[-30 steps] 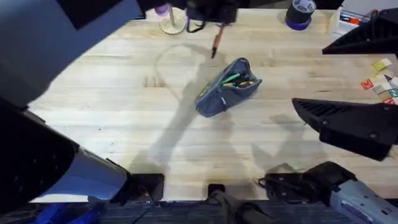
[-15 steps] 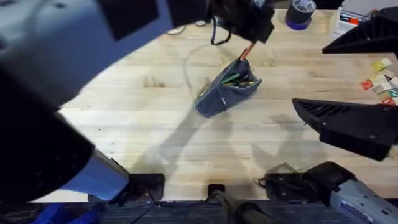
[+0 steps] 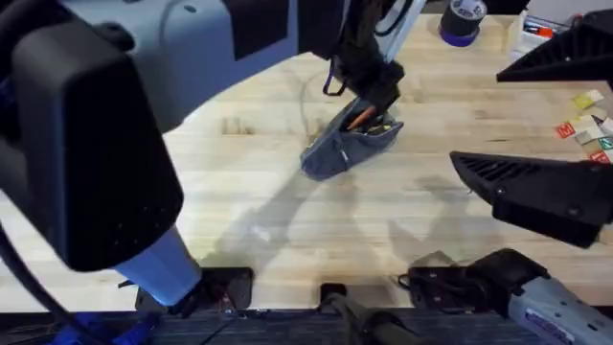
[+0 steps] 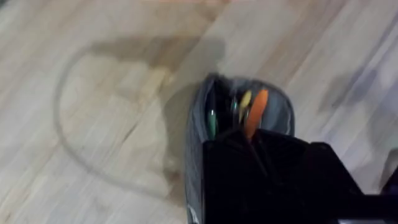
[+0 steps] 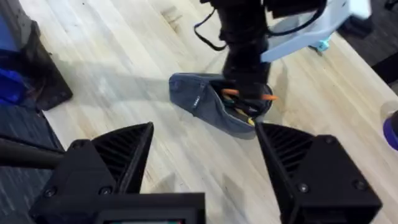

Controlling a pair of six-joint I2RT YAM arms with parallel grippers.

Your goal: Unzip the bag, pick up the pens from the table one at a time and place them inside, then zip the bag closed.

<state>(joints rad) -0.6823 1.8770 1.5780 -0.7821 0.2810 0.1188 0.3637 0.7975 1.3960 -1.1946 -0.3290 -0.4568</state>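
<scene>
**Left gripper over the open pouch, orange pen at its mouth**

Grey fabric pencil pouch (image 3: 347,146) lying just above centre of the overhead frame on the pale butcher-block worktop (image 3: 239,201), slanted from lower left to upper right, zipper open at the upper right end. Green and orange pens (image 3: 367,122) visible inside that opening.

Left arm reaching large and dark across the upper left of the overhead frame, with the left gripper (image 3: 376,84) directly above the pouch's open end, touching or just over it. Orange pen (image 4: 255,113) standing up from the pouch mouth between the black fingers in the left wrist view, beside a yellowish tip and a green pen (image 4: 212,119); clamped in the fingers, the jaws shut.

Same scene from the right wrist view: pouch (image 5: 214,106) at centre, left gripper (image 5: 249,87) just over its open end, an orange pen (image 5: 266,97) sticking sideways out from under it.

Right gripper (image 5: 205,155) spread wide and empty, its two black fingers (image 5: 118,152) in the foreground of its own view, well apart from the pouch. In the overhead frame, held at the right edge (image 3: 536,125).

Purple tape roll (image 3: 462,21) at the top right of the overhead frame, near the worktop's far edge.
</scene>
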